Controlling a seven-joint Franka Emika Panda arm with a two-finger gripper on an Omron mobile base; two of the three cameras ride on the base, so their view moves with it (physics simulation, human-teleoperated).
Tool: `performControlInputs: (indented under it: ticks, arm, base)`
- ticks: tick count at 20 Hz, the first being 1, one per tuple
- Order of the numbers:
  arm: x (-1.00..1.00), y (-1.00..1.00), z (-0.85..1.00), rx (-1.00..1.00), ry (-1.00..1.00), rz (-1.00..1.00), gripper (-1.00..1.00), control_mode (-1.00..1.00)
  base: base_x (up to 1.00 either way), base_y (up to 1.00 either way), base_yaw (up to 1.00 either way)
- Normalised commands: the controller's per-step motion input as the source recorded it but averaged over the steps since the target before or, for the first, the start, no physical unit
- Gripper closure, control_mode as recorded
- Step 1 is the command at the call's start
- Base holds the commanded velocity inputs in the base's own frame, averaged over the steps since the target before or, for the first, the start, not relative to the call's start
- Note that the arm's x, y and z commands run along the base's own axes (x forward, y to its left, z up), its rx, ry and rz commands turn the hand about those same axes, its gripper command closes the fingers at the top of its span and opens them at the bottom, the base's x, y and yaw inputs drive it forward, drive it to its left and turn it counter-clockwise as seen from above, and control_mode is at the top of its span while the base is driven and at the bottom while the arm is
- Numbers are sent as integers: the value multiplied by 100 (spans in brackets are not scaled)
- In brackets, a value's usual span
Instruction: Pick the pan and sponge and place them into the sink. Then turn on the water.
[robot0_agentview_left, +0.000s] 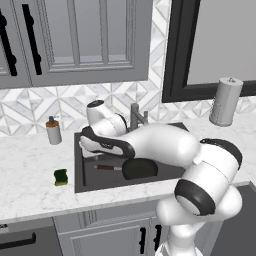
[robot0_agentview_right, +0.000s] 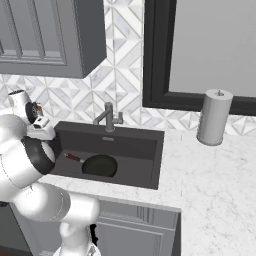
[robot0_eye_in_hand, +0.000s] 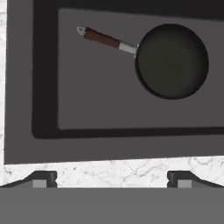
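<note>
A: In the sink (robot0_agentview_left: 80, 165): pan (robot0_eye_in_hand: 171, 60) flat on the basin floor, handle (robot0_eye_in_hand: 103, 37) pointing toward the sponge side. Done with, by the look of it.

B: On the tabletop (robot0_agentview_left: 30, 175), just beside the sink's left rim: sponge (robot0_agentview_left: 61, 177), green face up, yellow edge showing. Well apart from the pan. Not yet picked.

A: End effector (robot0_eye_in_hand: 112, 180) spread wide, nothing between the tips, hanging above the sink's front edge and looking straight down into the basin.

B: Next step, then, probably the sponge. Best approach: lift clear of the rim, swing across toward the sponge, come down square over it.

A: Worth lining the tips up across two opposite sides, not corner to corner. Small, soft thing; likely to squash or twist if caught off-centre.

B: Descend low enough to catch the sides, short of scraping the marble. Close gently.

A: Soap dispenser (robot0_agentview_left: 53, 131) at the back of that stretch of tabletop; near enough to mind on the swing.

B: Drop inside the basin, away from the pan handle. Faucet (robot0_agentview_right: 108, 117) afterwards; no stream visible yet.
</note>
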Motion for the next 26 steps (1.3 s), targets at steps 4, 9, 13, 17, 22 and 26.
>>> performControlInputs:
  ticks: [4, 9, 13, 17, 22, 26]
  arm:
    - [-11, 41, -1, 0, -4, 3, -100, -100]
    - [0, 45, -3, 0, -2, 1, -100, -100]
    - [0, 46, -4, 0, 0, 4, -100, -100]
    - [-1, 40, 0, 0, 0, 4, -100, -100]
    - [-1, 30, -10, 0, 0, 1, -100, -100]
    - [0, 27, -24, 0, 1, 0, -100, -100]
  base:
    - [0, 0, 0]
    - [0, 0, 0]
    - [0, 0, 0]
    - [0, 0, 0]
    - [0, 0, 0]
    - [0, 0, 0]
